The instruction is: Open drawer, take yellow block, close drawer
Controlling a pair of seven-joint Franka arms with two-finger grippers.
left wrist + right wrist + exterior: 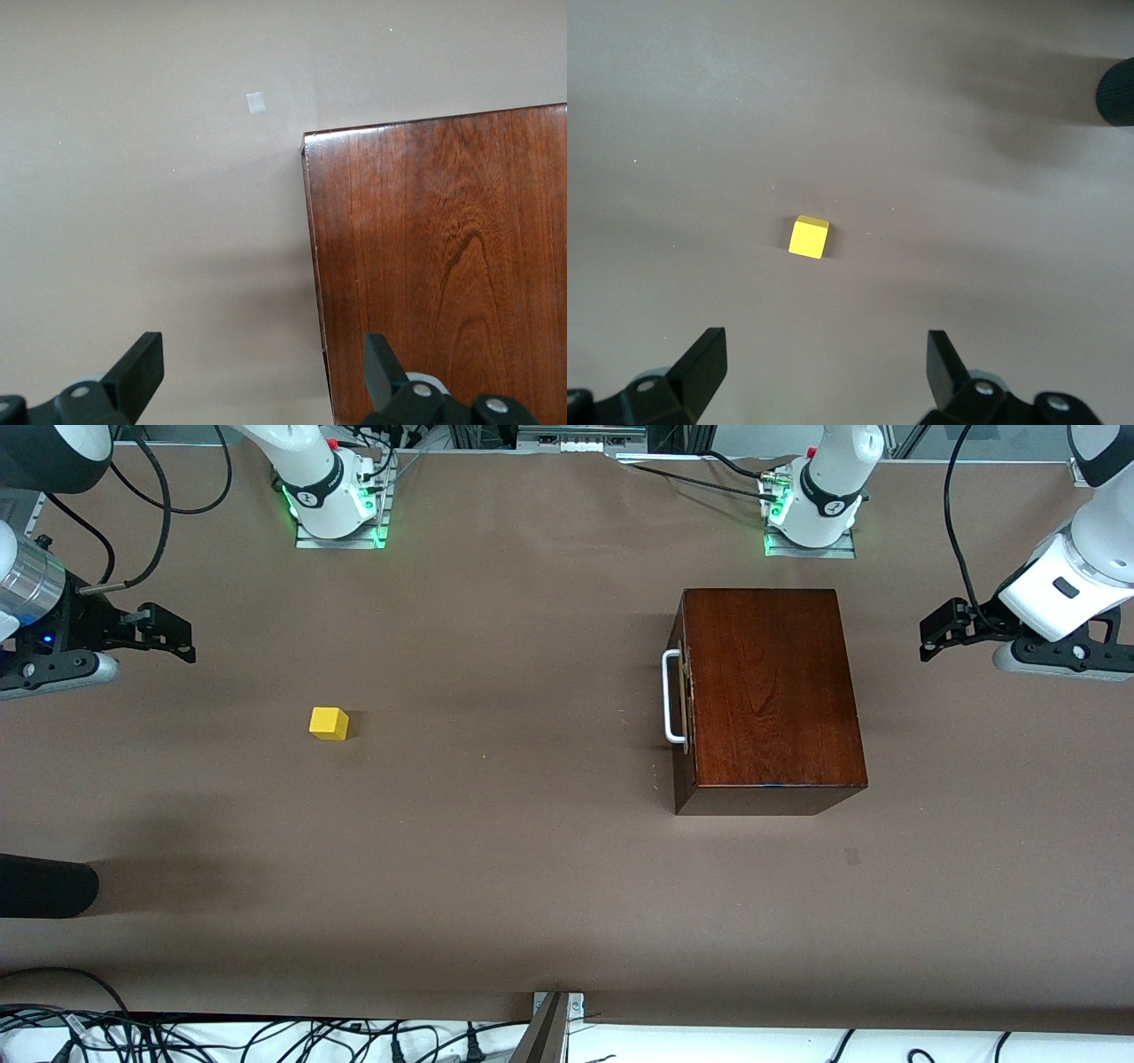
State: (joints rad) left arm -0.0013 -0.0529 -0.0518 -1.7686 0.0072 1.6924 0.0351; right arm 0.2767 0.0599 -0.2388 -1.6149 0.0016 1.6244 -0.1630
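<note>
The dark reddish-brown wooden box stands toward the left arm's end of the table. Its drawer is shut, and the white bar handle faces the right arm's end. The box also shows in the left wrist view. The yellow block lies on the bare table toward the right arm's end, and it shows in the right wrist view. My left gripper is open and empty, beside the box at the table's end. My right gripper is open and empty, up in the air at the other end, short of the block.
The brown table cover spreads around both things. A black rounded object pokes in at the edge by the right arm's end, nearer the camera. The arm bases stand along the top. Cables lie along the near edge.
</note>
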